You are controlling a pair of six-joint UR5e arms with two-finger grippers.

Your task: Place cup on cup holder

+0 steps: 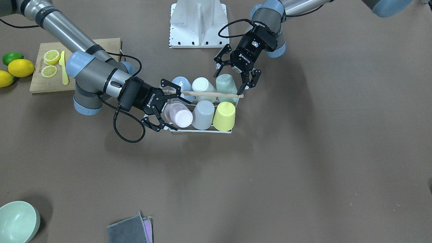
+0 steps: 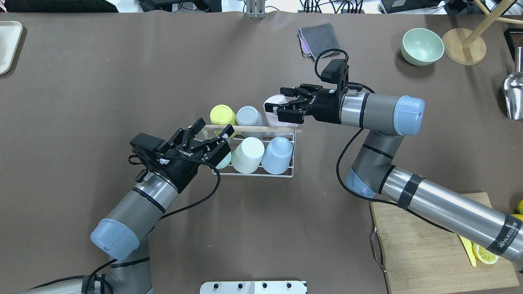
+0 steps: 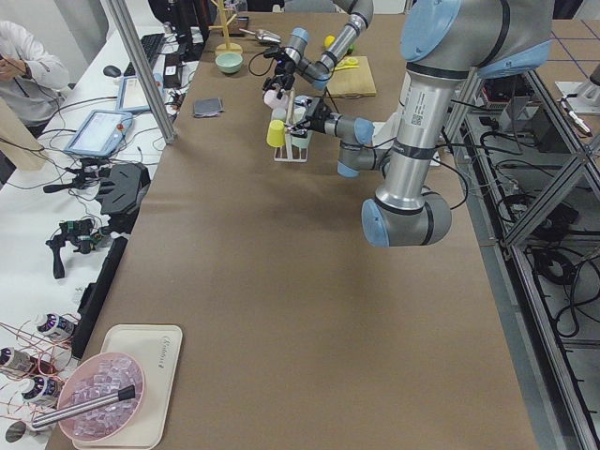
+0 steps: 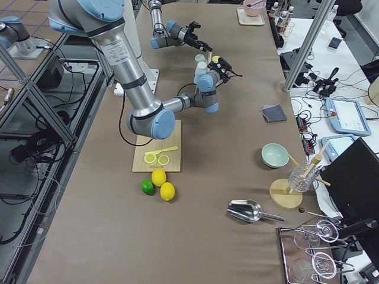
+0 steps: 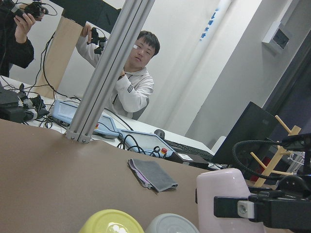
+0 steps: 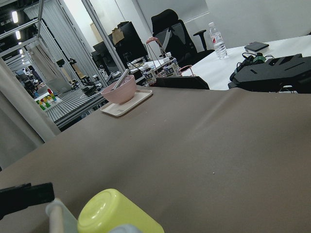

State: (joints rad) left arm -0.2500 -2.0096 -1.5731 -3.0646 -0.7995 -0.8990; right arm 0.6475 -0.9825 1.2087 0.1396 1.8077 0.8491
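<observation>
The cup holder (image 1: 202,130), a white wire rack with a wooden rod handle (image 1: 211,94), stands mid-table and also shows in the overhead view (image 2: 253,174). Blue, white, mint, grey and yellow cups sit upside down on it. My right gripper (image 1: 175,114) is opening around a pink cup (image 1: 180,116), which is tilted at the rack's end slot. The pink cup (image 5: 228,194) stands higher than the yellow cup (image 5: 112,222) in the left wrist view. My left gripper (image 1: 228,83) is open and empty, just above the mint cup (image 1: 226,84).
A cutting board (image 1: 84,47) with lemon slices and a yellow knife lies near the right arm, with lemons and a lime (image 1: 20,67) beside it. A green bowl (image 2: 423,45) and a grey cloth (image 2: 318,38) lie at the far edge. The white robot base (image 1: 199,23) stands behind the rack.
</observation>
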